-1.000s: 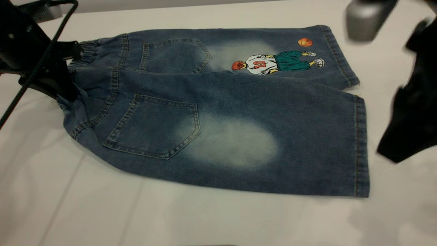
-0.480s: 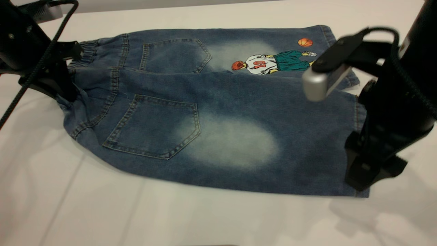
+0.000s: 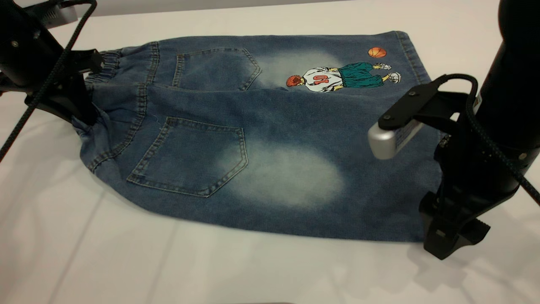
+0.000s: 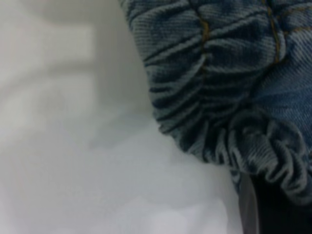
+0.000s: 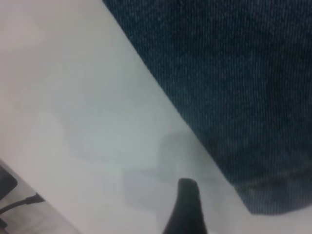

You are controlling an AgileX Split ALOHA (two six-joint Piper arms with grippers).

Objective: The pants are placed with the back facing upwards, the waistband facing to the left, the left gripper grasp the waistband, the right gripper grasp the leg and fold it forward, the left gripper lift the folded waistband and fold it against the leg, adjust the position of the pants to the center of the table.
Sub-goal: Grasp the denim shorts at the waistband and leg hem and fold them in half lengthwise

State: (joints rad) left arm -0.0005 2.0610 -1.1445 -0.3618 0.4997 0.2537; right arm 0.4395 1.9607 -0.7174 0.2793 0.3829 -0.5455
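Lying flat on white table [image 3: 126, 261]: pants [image 3: 270, 143], both claws at ends.

Left gripper [image 3: 82, 112] low at the waistband [image 3: 103, 67] end of the pants [image 3: 261, 139], claw pointing down into the gathered cloth, fingers closed on that waistband; black arm body above it, braided cable looping off toward the near side. Right gripper [image 3: 451, 240] down at the near hem corner of the same pants, tips at table level just off the cloth edge; silver-grey block jutting out over the denim, thick black arm rising steeply behind. One dark fingertip [image 5: 185, 209] visible in the right wrist view, beside the hem corner.
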